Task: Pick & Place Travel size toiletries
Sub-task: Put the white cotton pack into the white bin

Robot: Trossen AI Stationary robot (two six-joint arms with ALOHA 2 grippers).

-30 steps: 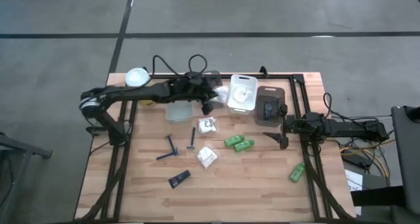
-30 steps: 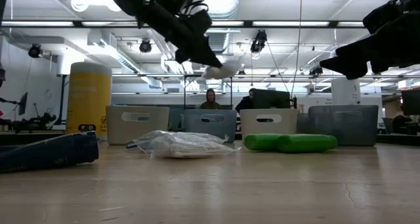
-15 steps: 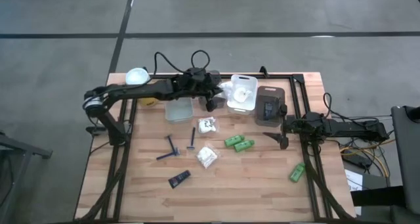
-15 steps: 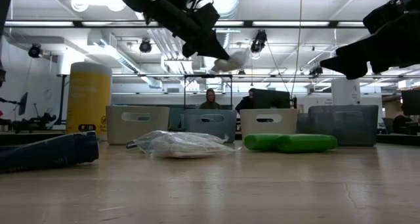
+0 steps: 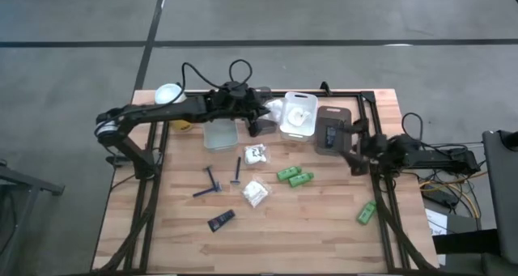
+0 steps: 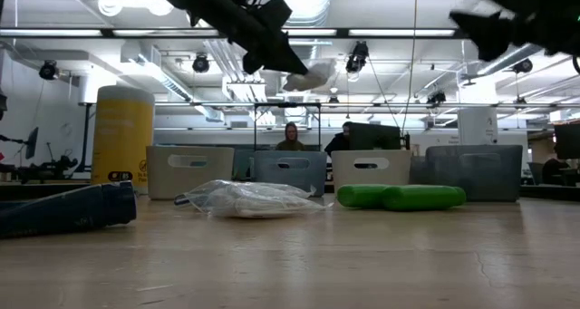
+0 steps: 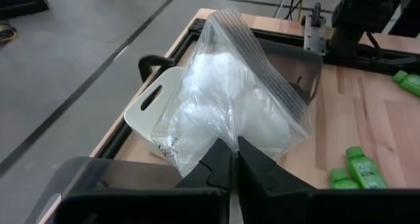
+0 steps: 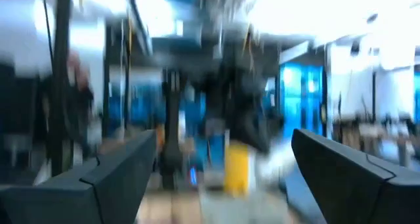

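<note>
Left tool (image 7: pixel 231 159) pinches white packet (image 7: pixel 226 106) above dark bin, beside white bin

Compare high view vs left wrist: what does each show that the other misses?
High view only: three razors, a black sachet, two white packets on the table, a clear bin, the yellow canister, the lone green tube.

Left wrist only: the left gripper, jaws shut on a clear bag of white stuff, seen up close.

Both: the white bin, the dark bin, two green tubes, the right arm.
</note>
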